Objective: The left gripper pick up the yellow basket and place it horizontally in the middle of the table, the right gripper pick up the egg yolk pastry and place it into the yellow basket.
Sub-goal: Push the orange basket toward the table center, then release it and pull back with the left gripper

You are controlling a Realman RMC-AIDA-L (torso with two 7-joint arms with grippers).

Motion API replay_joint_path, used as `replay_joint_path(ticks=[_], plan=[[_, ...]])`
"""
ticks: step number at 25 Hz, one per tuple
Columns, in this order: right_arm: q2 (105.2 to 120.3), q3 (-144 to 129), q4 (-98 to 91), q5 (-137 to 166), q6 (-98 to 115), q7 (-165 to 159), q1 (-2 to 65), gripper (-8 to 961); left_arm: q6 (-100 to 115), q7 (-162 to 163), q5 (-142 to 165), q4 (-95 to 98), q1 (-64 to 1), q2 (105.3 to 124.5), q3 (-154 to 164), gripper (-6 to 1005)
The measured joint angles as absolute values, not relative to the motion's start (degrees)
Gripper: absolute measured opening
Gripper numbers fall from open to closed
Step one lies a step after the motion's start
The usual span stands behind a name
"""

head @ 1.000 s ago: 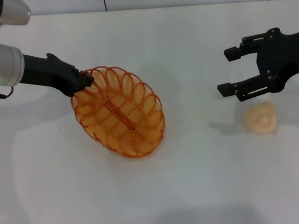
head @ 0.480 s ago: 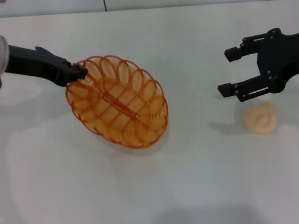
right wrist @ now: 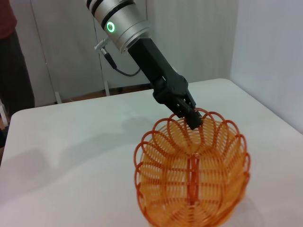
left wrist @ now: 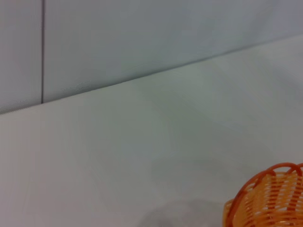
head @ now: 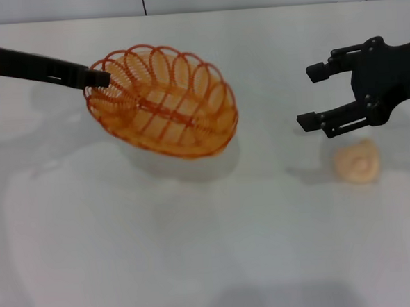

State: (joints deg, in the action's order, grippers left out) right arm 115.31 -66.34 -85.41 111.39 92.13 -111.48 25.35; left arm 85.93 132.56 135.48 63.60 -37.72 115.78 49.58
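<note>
My left gripper (head: 97, 78) is shut on the rim of the yellow basket (head: 161, 102) and holds it lifted and tilted above the white table (head: 197, 251), left of the middle. The right wrist view shows that gripper (right wrist: 193, 118) clamped on the basket's (right wrist: 194, 175) scalloped rim. A bit of the basket (left wrist: 270, 198) shows in the left wrist view. My right gripper (head: 315, 95) is open and empty, hovering just above and to the left of the egg yolk pastry (head: 358, 163), which lies on the table at the right.
A grey wall with a dark seam (head: 143, 3) runs behind the table's far edge. The basket's shadow (head: 184, 162) falls on the tabletop under it.
My left gripper has raised the basket and carried it back and a little right, turning it from steeply slanted to nearly level. The right gripper and the pastry have stayed put.
</note>
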Motion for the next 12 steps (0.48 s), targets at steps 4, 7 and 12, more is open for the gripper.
replay_joint_path(ticks=[4, 7, 12], plan=[[115.31, -66.25, -85.41, 111.33, 92.06, -111.5, 25.38, 813, 86.29, 138.95, 134.55, 63.31, -37.7, 116.3, 48.99, 78], [115.31, -66.26, -85.45, 110.79, 92.05, -111.52, 25.39, 813, 87.26, 141.9, 133.85, 62.63, -37.65, 116.49, 48.9, 77], [115.31, -66.27, -85.65, 110.08, 92.3, -111.52, 25.4, 812, 88.63, 145.29, 133.59, 60.63, -37.6, 116.71, 49.37, 76]])
